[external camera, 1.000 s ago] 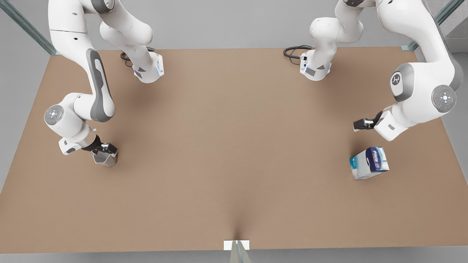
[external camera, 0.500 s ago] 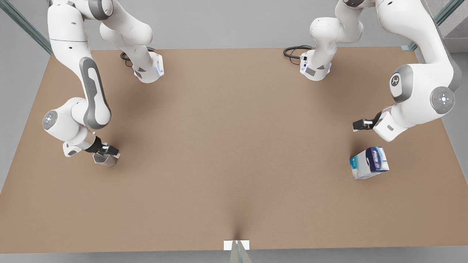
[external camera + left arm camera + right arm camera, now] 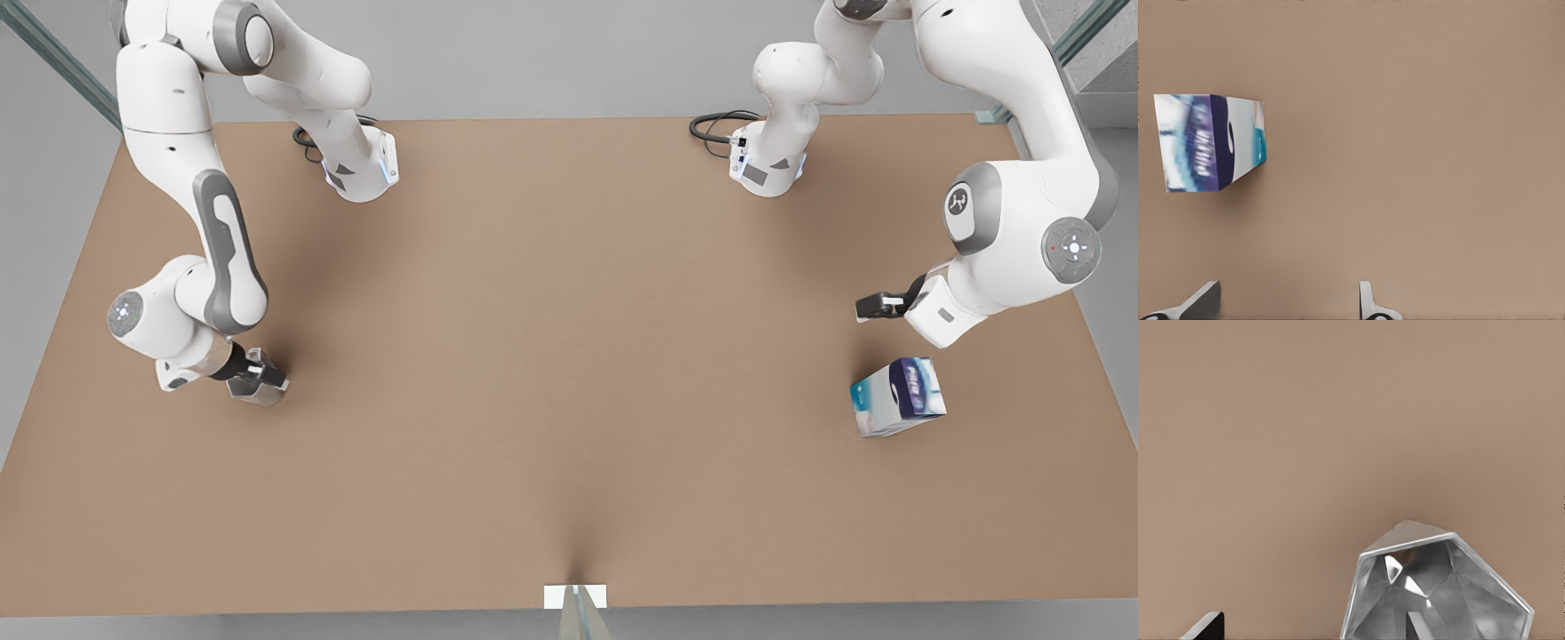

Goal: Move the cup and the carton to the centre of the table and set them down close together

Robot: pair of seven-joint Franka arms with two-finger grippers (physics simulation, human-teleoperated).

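Observation:
The silvery faceted cup (image 3: 258,395) stands on the brown table (image 3: 569,356) at the front view's left. My right gripper (image 3: 256,375) is down on it and open. In the right wrist view one fingertip (image 3: 1415,625) sits inside the cup (image 3: 1438,587) and the other (image 3: 1205,625) lies outside it, with the cup's wall between them. The white and blue carton (image 3: 898,396) stands at the front view's right. My left gripper (image 3: 876,307) hovers open beyond it, apart from it. In the left wrist view the carton (image 3: 1208,143) is off to one side of the fingertips (image 3: 1368,303).
Both arm bases (image 3: 360,169) (image 3: 765,164) with black cables stand at the table's far edge. A small white marker (image 3: 574,596) sits at the middle of the near edge. Bare brown tabletop spreads between the cup and the carton.
My right gripper has sunk lower onto the cup as that arm folded down. My left gripper has stayed in about the same place by the carton. Cup and carton have stayed put.

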